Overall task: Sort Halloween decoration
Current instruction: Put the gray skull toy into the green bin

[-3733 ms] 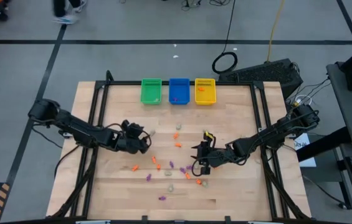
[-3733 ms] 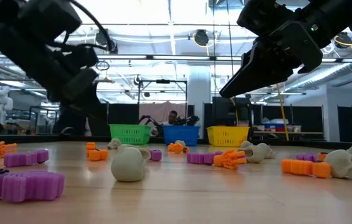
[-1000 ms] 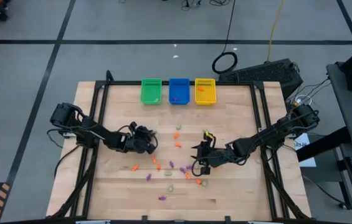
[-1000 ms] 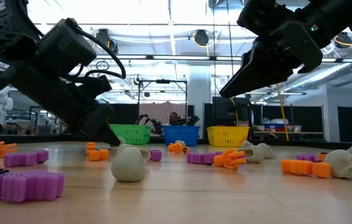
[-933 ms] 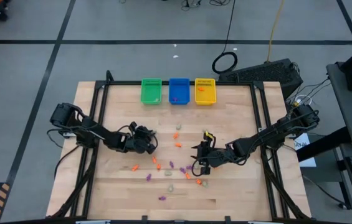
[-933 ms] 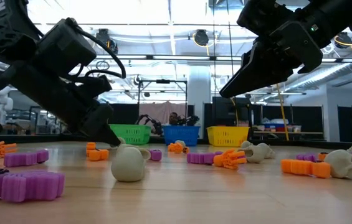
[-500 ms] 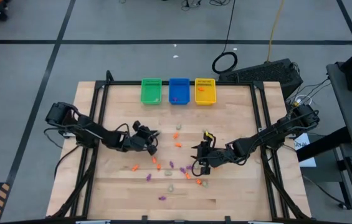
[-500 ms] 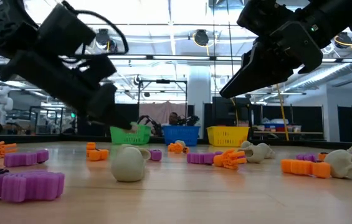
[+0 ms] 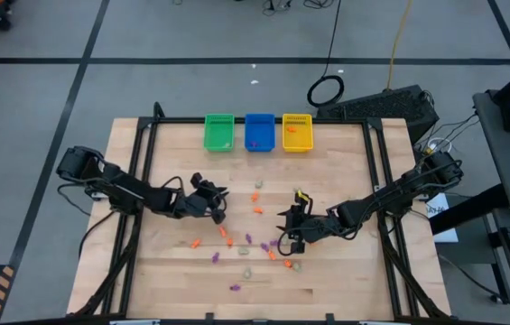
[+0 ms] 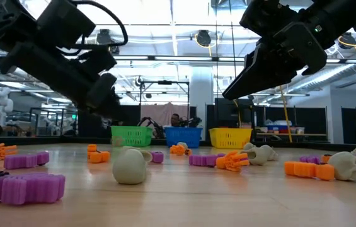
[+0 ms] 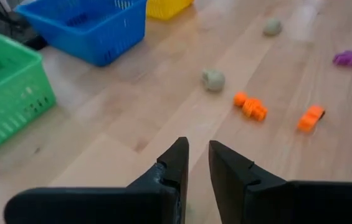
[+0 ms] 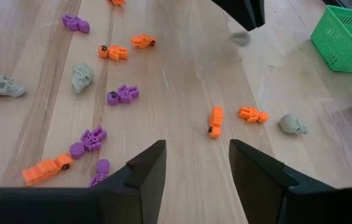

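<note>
Note jaws partly open on the right gripper [image 9: 283,236], with nothing between them. Find it hanging low over the middle of the counter [image 9: 345,271], right of centre, above a loose cluster of the Halloween decoration [image 9: 256,210]. From its own wrist, see orange figures [image 12: 215,121], purple ones [image 12: 121,94] and pale skulls [image 12: 83,76] lying apart on the wood beyond the tips.

Find the left gripper [image 9: 219,206] raised off the counter, left of centre and nearer the bins than the right one. From its wrist view, see its jaws nearly together with only a slim gap; cannot tell whether pinching anything. From the right wrist, spot a blurred pale piece [image 12: 240,38] just under the left gripper's tips; cannot tell if held or lying on the wood.

Count three bins in a row at the far edge: green bin [image 9: 219,132], blue bin [image 9: 259,131], yellow bin [image 9: 297,132], sides touching or nearly so. Make out something purple in the blue and orange in the yellow.

At counter level, see a purple piece [image 10: 23,188] nearest the lens, a pale round one [image 10: 130,166] farther in, and a skull [image 10: 354,167] at the far side.
</note>
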Action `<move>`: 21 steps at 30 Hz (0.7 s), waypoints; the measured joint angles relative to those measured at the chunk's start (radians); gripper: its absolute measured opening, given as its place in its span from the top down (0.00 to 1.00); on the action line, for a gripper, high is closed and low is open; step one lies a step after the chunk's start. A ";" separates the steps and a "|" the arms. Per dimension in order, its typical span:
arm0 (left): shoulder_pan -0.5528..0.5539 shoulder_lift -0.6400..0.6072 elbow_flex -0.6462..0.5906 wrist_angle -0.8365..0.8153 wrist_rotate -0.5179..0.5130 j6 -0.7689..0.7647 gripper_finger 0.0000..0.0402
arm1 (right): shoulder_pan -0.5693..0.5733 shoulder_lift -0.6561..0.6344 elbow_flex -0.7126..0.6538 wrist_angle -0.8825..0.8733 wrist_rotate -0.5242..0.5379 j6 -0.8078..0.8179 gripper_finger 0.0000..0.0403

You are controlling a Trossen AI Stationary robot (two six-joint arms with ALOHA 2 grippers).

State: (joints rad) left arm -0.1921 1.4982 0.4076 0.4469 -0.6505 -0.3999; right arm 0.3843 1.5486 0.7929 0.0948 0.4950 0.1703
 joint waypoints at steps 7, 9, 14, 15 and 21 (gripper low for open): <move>0.003 0.001 0.000 -0.054 0.028 -0.033 0.82 | 0.000 0.000 0.000 0.000 -0.001 0.000 0.59; 0.003 -0.008 0.000 -0.094 0.026 -0.075 0.79 | 0.000 0.000 0.000 0.000 -0.001 0.000 0.59; -0.001 -0.071 0.000 -0.354 -0.003 -0.330 0.66 | 0.000 0.000 0.000 -0.001 -0.001 0.000 0.59; -0.004 -0.089 0.000 -0.410 -0.001 -0.375 0.63 | 0.000 0.000 0.000 -0.001 -0.001 -0.001 0.59; -0.053 -0.217 0.000 -0.611 0.017 -0.510 0.52 | 0.000 0.000 0.000 -0.003 -0.001 0.000 0.59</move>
State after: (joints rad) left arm -0.2452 1.2812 0.4072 -0.1637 -0.6333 -0.9099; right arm 0.3843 1.5486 0.7929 0.0917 0.4935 0.1703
